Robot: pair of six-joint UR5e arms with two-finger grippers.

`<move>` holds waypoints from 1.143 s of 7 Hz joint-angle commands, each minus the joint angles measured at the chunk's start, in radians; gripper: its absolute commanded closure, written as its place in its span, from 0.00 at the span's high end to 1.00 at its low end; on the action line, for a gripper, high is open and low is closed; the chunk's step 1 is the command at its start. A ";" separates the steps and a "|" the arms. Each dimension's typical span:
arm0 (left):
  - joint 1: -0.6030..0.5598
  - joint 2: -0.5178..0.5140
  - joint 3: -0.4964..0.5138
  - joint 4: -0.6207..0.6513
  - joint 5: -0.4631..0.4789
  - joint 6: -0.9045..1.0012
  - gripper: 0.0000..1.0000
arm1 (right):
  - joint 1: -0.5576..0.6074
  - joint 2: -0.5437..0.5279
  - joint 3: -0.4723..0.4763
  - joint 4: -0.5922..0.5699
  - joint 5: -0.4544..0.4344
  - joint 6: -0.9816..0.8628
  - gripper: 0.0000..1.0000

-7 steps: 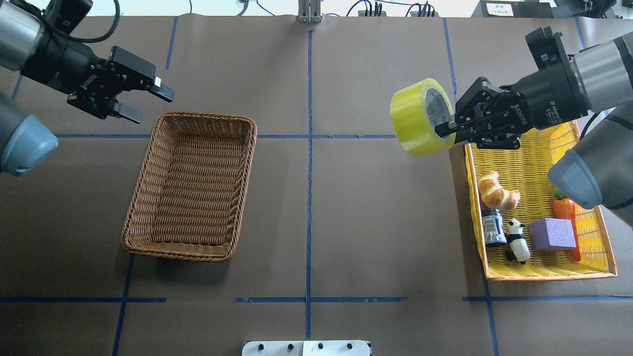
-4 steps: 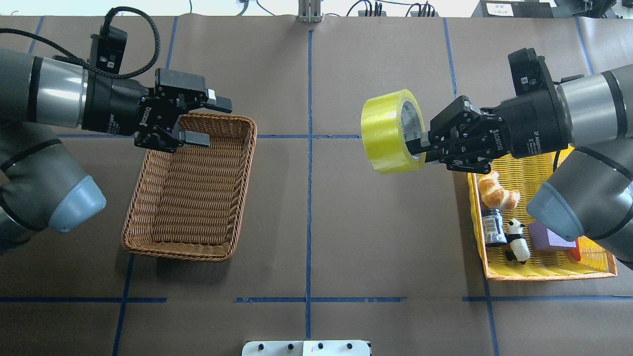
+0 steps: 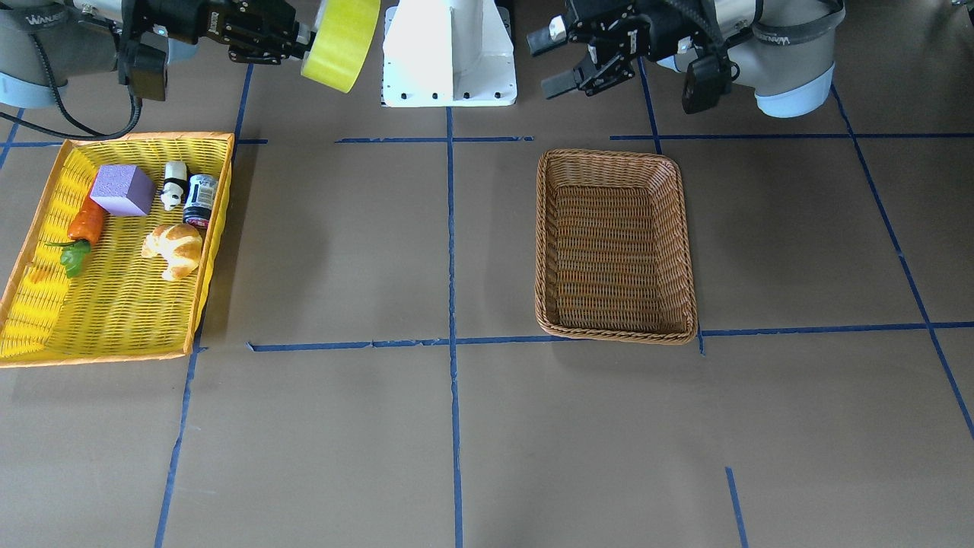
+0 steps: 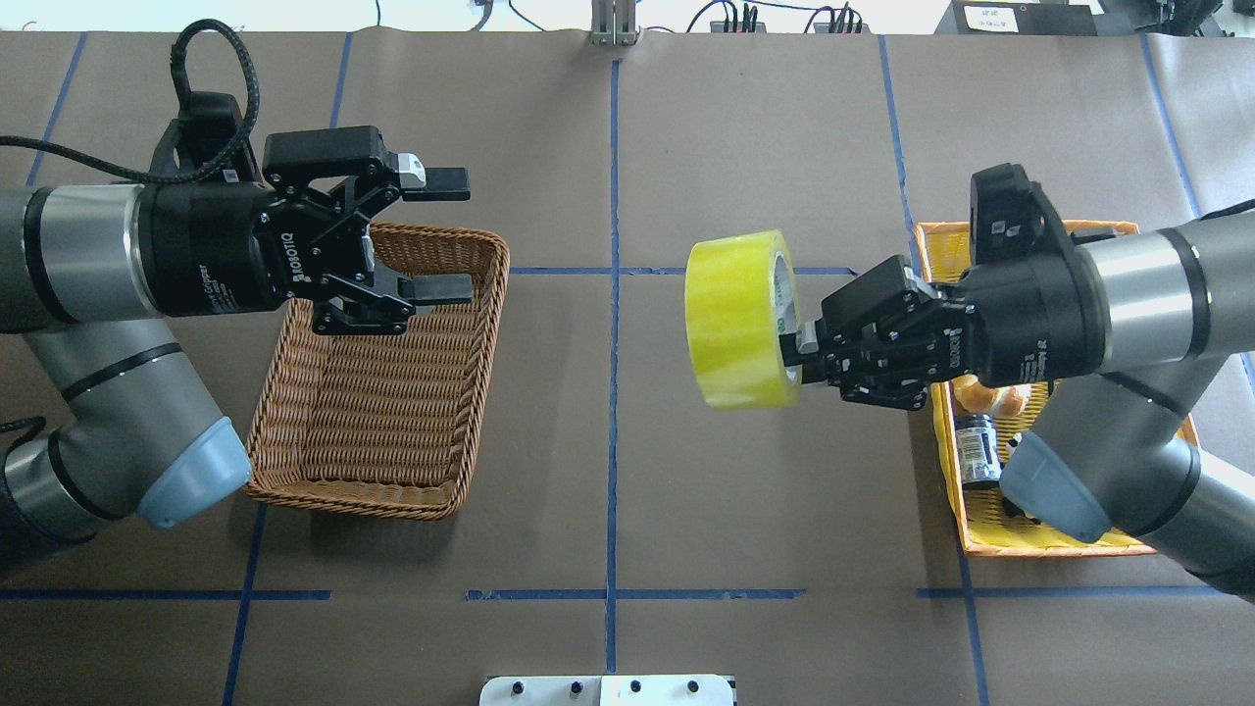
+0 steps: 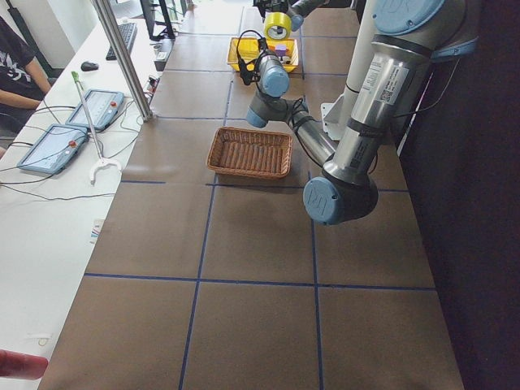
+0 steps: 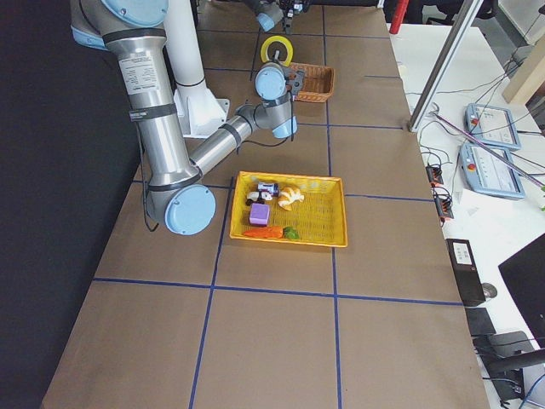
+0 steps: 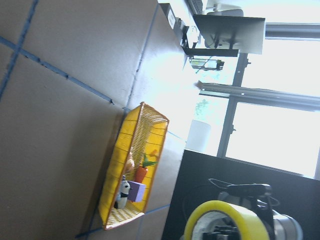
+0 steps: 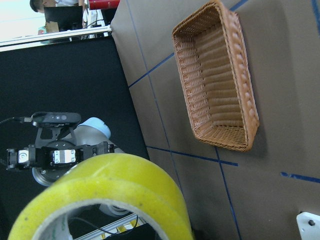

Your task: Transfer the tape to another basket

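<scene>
The tape [image 4: 737, 319], a wide yellow roll with a white core, hangs in the air over the table's middle, right of the centre line. My right gripper [image 4: 796, 348] is shut on the tape's wall, one finger inside the core. The tape also shows in the front view [image 3: 340, 38] and looms large at the lower left of the right wrist view [image 8: 110, 185]. The brown wicker basket [image 4: 343, 495] stands empty on the left. My left gripper [image 4: 446, 235] is open and empty, above the basket's far end, pointing towards the tape. The left wrist view shows the tape [image 7: 225, 220] ahead.
The yellow basket with orange rim [image 3: 114, 304] sits on my right side and holds a croissant [image 3: 176, 247], a purple block [image 3: 122, 190], a panda figure [image 3: 174, 185], a can [image 3: 201, 199] and a carrot [image 3: 84, 224]. My white base [image 3: 449, 53] stands at the near edge.
My right gripper has carried the tape leftward, away from the yellow basket towards the table's middle. My left arm has swung in over the wicker basket's far end, gripper open.
</scene>
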 commanded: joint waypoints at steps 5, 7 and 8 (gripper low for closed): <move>0.147 -0.042 0.003 -0.142 0.165 -0.005 1.00 | -0.118 0.049 -0.044 0.139 -0.173 0.075 0.00; 0.180 -0.055 0.004 -0.144 0.223 -0.003 1.00 | -0.133 0.054 -0.055 0.140 -0.174 0.073 0.00; 0.184 -0.065 0.006 -0.144 0.223 -0.003 1.00 | -0.139 0.059 -0.059 0.140 -0.176 0.073 0.00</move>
